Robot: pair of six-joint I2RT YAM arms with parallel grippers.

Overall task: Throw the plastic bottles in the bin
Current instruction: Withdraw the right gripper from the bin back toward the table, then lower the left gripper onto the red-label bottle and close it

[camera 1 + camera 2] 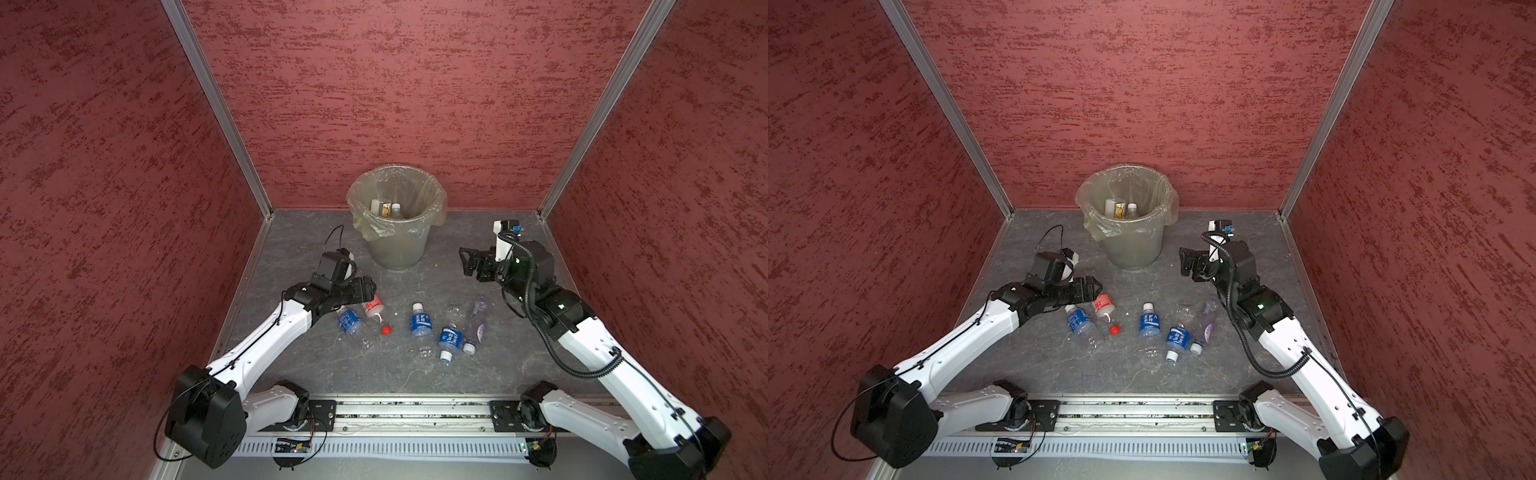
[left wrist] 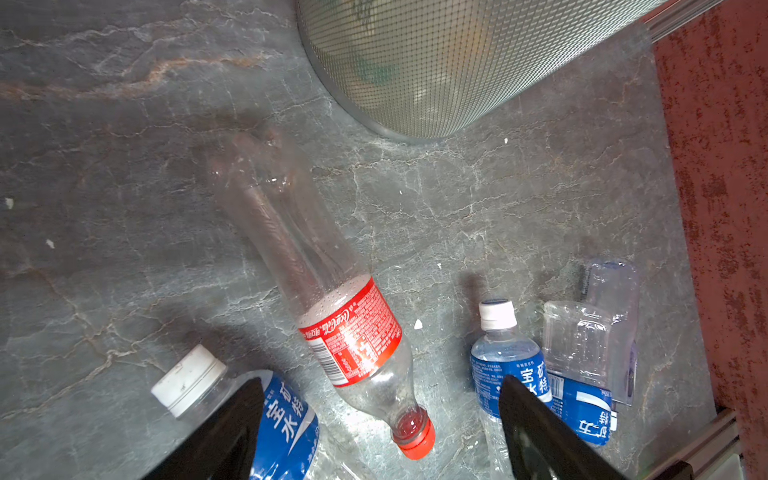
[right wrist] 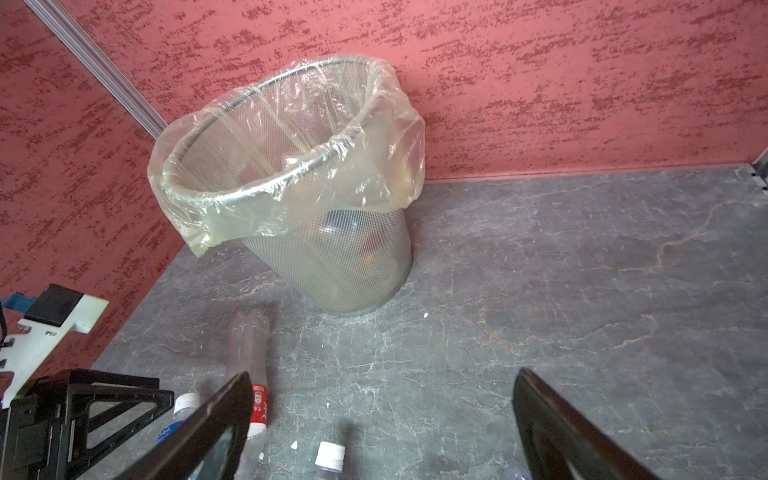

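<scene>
Several plastic bottles [image 1: 419, 328] lie on the surface [image 1: 395, 376] at 6 o'clock from the bin [image 1: 397, 249], which stands at 12 o'clock with some inside. The left pincer [image 2: 380, 382] is wide over the red-label bottle [image 2: 349, 332], likely so it fits round it; the right pincer [image 3: 384, 374], wide and empty, hangs at the bin's 3 o'clock.

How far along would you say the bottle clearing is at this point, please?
Done: at least one white-capped bottle already lies in the bin. In hand: nothing is gripped; the left gripper is open above the red-label bottle, and the right gripper is open and empty. Left: six bottles, that one included, lie on the table.
</scene>
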